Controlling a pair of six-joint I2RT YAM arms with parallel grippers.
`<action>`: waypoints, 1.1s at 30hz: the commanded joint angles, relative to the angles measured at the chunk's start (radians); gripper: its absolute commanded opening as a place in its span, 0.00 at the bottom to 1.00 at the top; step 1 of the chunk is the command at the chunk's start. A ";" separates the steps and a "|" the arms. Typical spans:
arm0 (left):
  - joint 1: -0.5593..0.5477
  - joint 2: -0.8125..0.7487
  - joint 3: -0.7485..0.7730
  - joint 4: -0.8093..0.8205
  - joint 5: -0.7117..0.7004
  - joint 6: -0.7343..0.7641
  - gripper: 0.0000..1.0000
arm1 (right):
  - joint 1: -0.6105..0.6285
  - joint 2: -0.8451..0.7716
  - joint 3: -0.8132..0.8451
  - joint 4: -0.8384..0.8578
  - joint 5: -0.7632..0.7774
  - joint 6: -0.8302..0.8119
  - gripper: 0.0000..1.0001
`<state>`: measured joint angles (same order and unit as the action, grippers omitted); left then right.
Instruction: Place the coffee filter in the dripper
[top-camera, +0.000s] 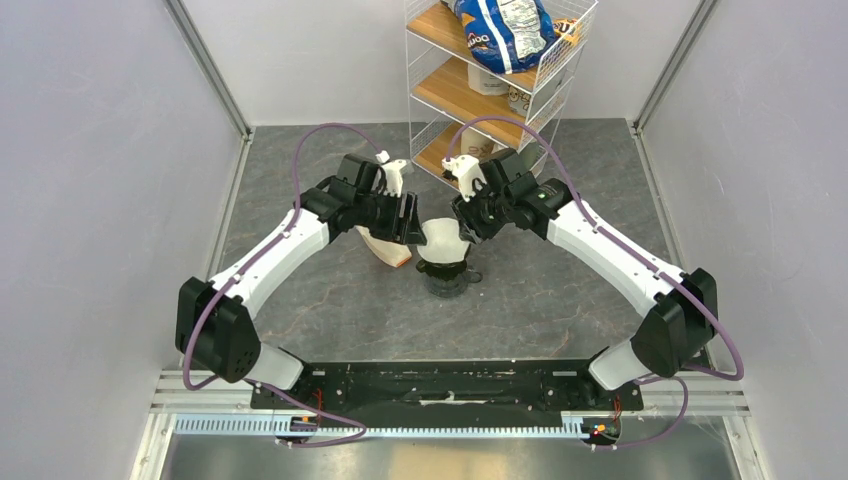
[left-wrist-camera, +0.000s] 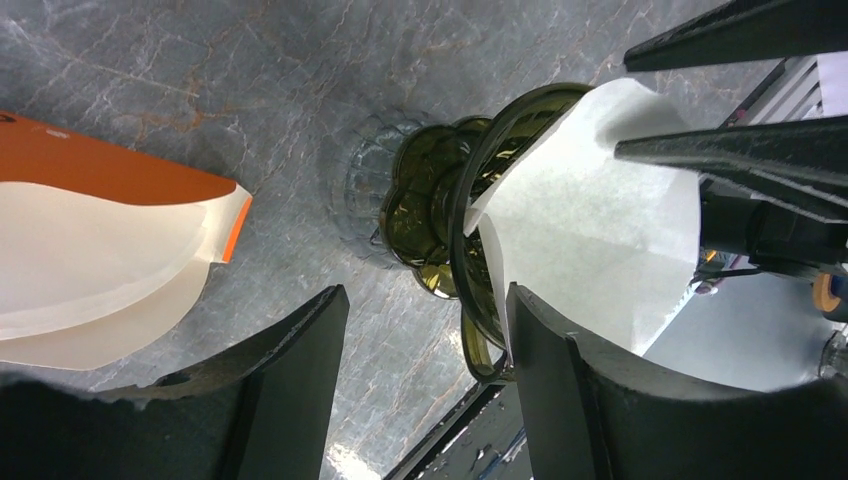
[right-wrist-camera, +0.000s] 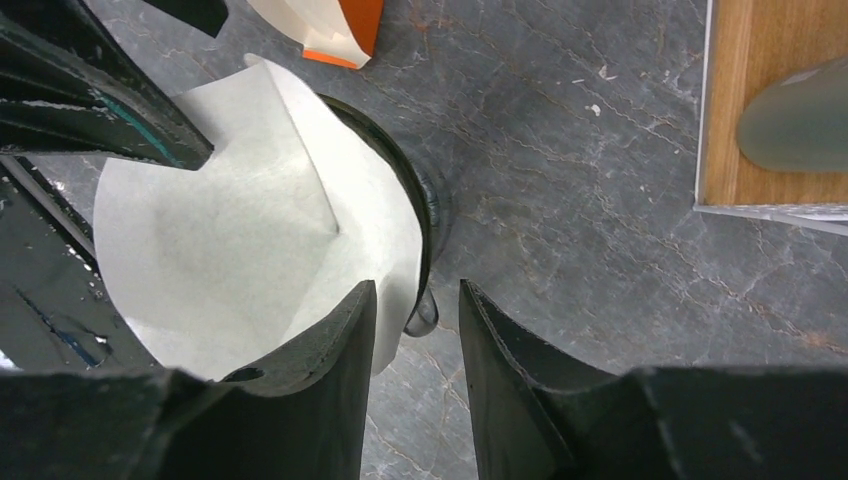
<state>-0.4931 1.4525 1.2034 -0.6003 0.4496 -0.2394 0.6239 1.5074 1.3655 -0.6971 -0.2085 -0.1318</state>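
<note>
The white paper coffee filter (top-camera: 441, 240) stands opened as a cone inside the dark dripper (top-camera: 448, 282) at the table's middle, its edge rising above the rim. My left gripper (top-camera: 412, 226) is open just left of it. In the left wrist view the gripper (left-wrist-camera: 425, 292) straddles the dripper (left-wrist-camera: 430, 210) rim, one finger against the filter (left-wrist-camera: 590, 220). My right gripper (top-camera: 468, 222) is open at the dripper's right. In the right wrist view the gripper (right-wrist-camera: 417, 287) has one finger over the filter (right-wrist-camera: 240, 240) and one outside the dripper (right-wrist-camera: 428, 215) rim.
A tan flat packet with an orange end (top-camera: 385, 250) lies just left of the dripper, also in the left wrist view (left-wrist-camera: 100, 250). A wire shelf rack (top-camera: 495, 90) with wooden shelves and a blue bag stands at the back. A grey-clear vessel (right-wrist-camera: 800, 125) sits on its lowest shelf.
</note>
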 joint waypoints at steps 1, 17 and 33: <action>-0.003 -0.017 0.065 0.006 0.024 0.005 0.68 | -0.003 -0.040 0.016 0.028 -0.057 -0.016 0.45; 0.003 -0.080 0.138 -0.046 0.026 0.027 0.74 | -0.003 -0.102 0.102 0.013 -0.055 -0.001 0.61; 0.106 -0.254 0.322 -0.307 -0.108 0.208 0.95 | -0.017 -0.357 0.051 0.026 0.126 0.112 0.97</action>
<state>-0.4042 1.2278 1.4403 -0.7788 0.3958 -0.1425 0.6228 1.2419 1.4471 -0.6964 -0.1772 -0.0849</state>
